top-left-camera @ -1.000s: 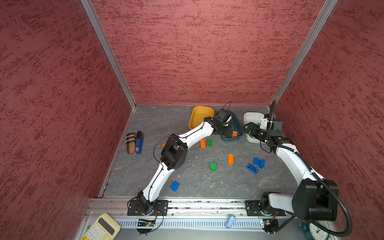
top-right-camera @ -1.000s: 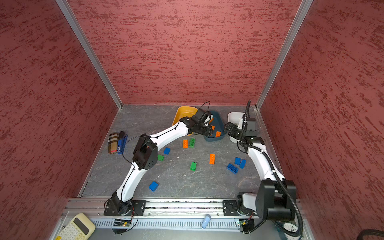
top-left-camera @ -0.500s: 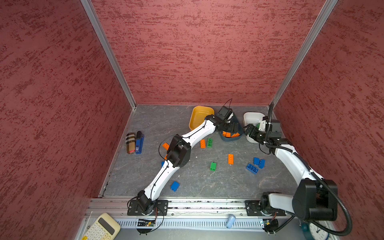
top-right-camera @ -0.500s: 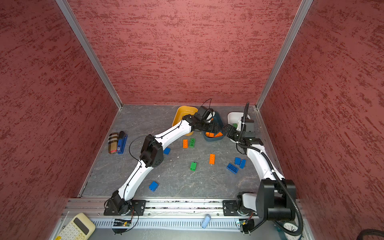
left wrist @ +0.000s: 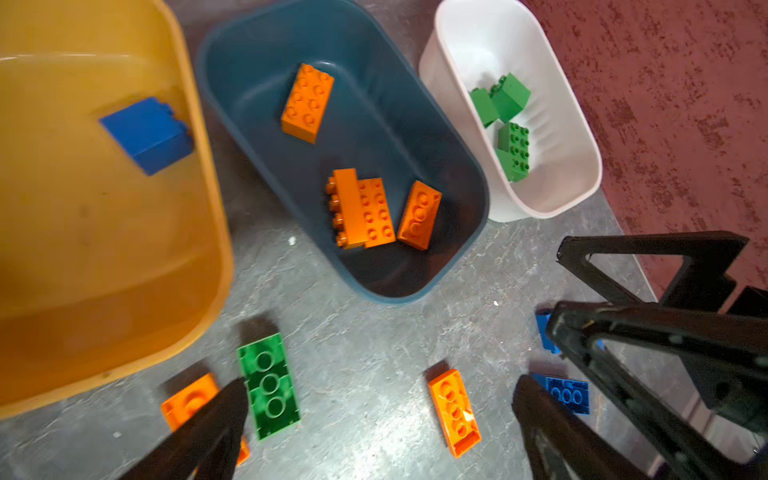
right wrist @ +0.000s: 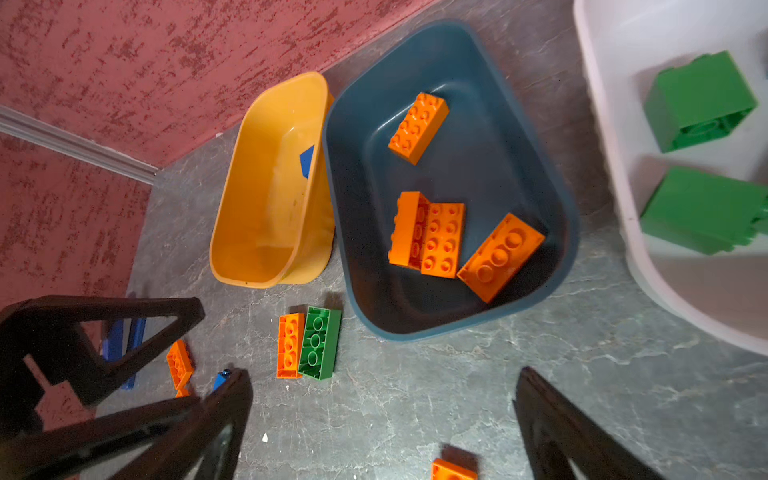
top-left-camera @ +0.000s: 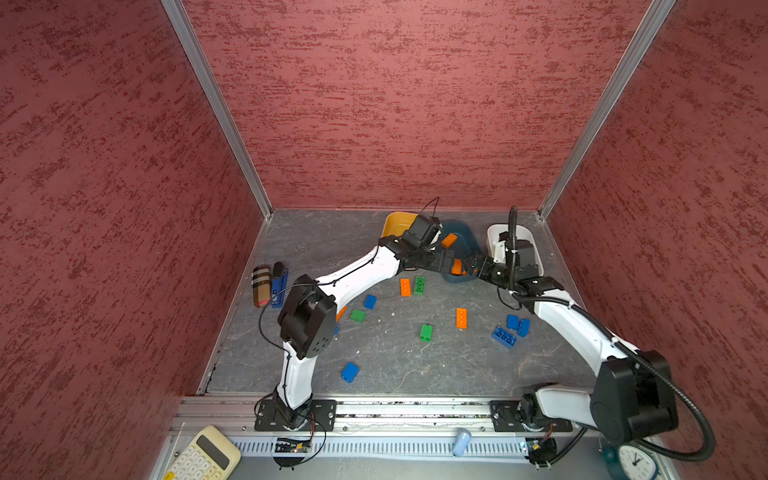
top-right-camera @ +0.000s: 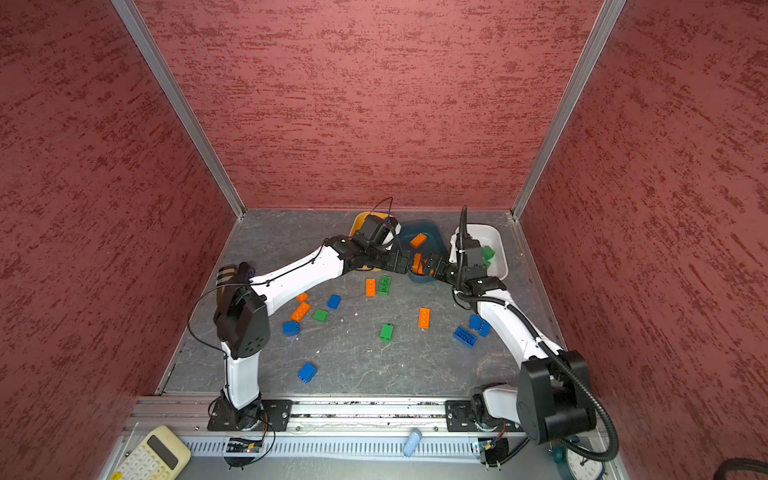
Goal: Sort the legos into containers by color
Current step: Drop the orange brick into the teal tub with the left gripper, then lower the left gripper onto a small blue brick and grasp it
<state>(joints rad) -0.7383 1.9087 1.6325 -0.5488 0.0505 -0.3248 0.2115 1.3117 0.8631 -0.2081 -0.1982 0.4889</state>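
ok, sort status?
Left gripper, right gripper open, empty. Four orange legos in teal tub, greens in white tub, one blue in yellow tub. Loose legos on table; grippers crowded.

in both top views the left arm (top-left-camera: 357, 274) and right arm (top-left-camera: 569, 320) meet over the front rim of the teal tub (top-left-camera: 467, 245), blocking entry from the front. the back wall (top-left-camera: 415, 124) stands close behind it. open floor (top-left-camera: 436, 374) lies at lower centre, between scattered bricks (top-left-camera: 460, 318).

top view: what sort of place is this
Most likely a robot test booth, not a home: red textured wall panels on aluminium posts box in a grey stone-patterned tabletop, with a white-and-black left arm and right arm bolted to a metal rail.
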